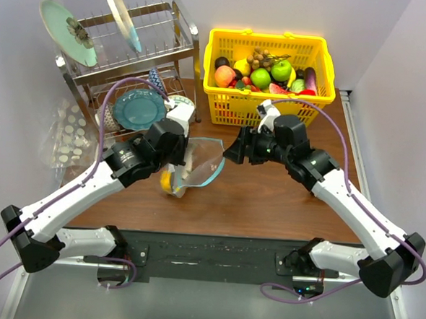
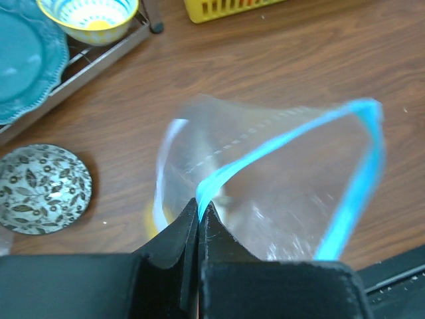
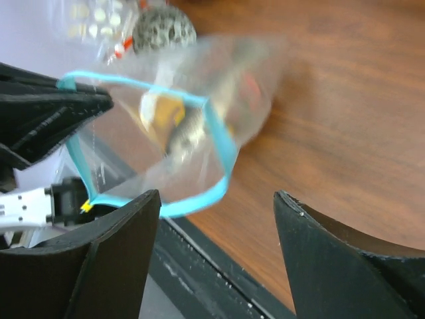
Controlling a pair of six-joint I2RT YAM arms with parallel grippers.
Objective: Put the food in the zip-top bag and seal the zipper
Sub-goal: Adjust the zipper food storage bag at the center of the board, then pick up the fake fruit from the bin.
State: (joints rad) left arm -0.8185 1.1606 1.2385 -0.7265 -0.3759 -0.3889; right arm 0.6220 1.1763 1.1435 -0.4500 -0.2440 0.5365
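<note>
The zip-top bag [image 1: 201, 167] hangs open over the brown table, its mouth edged by the teal zipper [image 1: 214, 170]. My left gripper [image 1: 182, 156] is shut on the zipper strip [image 2: 229, 171] at one side of the mouth [image 2: 199, 201]. A yellow piece of food [image 3: 163, 113] lies inside the bag [image 3: 229, 93], also visible low in the bag as yellow food [image 1: 167, 180]. My right gripper [image 1: 229, 152] stands open just right of the mouth, nothing between its fingers [image 3: 218, 196]. More food [image 1: 261, 77] fills the yellow basket [image 1: 267, 37].
A metal dish rack [image 1: 133, 53] with plates stands back left, holding a teal plate [image 1: 138, 109] and a striped bowl [image 2: 89, 16]. A small patterned dish [image 2: 41, 188] and dotted crinkled plastic [image 1: 70, 136] lie left of the bag. Walls close both sides.
</note>
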